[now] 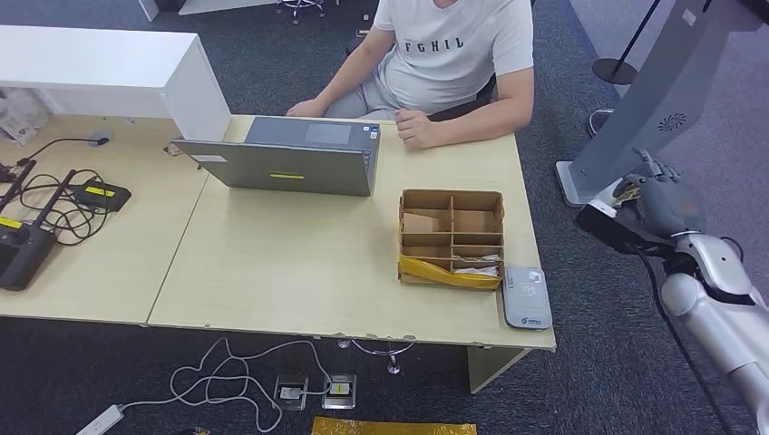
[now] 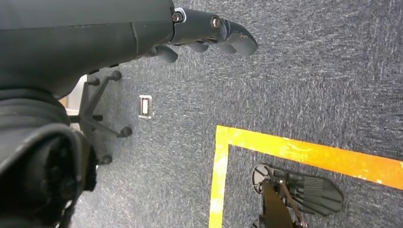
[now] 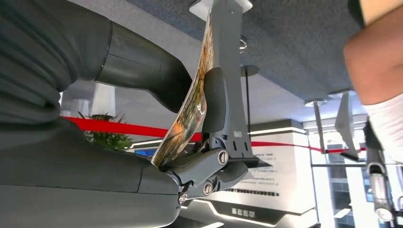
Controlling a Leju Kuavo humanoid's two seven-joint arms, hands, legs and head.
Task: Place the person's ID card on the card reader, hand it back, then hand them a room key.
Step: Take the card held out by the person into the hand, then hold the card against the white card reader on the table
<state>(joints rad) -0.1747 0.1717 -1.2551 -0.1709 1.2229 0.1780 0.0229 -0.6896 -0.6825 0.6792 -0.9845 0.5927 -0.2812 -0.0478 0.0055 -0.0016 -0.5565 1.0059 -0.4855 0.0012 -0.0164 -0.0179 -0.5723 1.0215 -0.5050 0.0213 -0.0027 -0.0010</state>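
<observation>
right wrist view: right hand (image 3: 142, 118) has a card (image 3: 192, 102) pinched between the thick thumb and a darker finger, flat faces clamped, printed side showing, card visibly bowed along its length. so it's thin, light and flexy, not rigid; glossy face probably slick, so a pinch on the faces near one short end is the right hold, leaving the far end free to lay down or be taken. squeezing harder just bends it more. head view: right hand (image 1: 655, 201) is raised off the table's right side, well apart from the grey card reader (image 1: 527, 295), which lies at the near right corner of the table (image 1: 272, 263), just beside the cardboard divider box (image 1: 451, 237). can't tell from the print whether this is the id card or a room key; box compartments hold what look like more cards. the person (image 1: 453, 54) sits across the table behind a laptop (image 1: 290, 163), hand resting on the table edge. left wrist view: left hand (image 2: 209, 33) hangs over carpet, fingers loosely apart, holding nothing. risk: card slips or flicks out when the pinch eases.
</observation>
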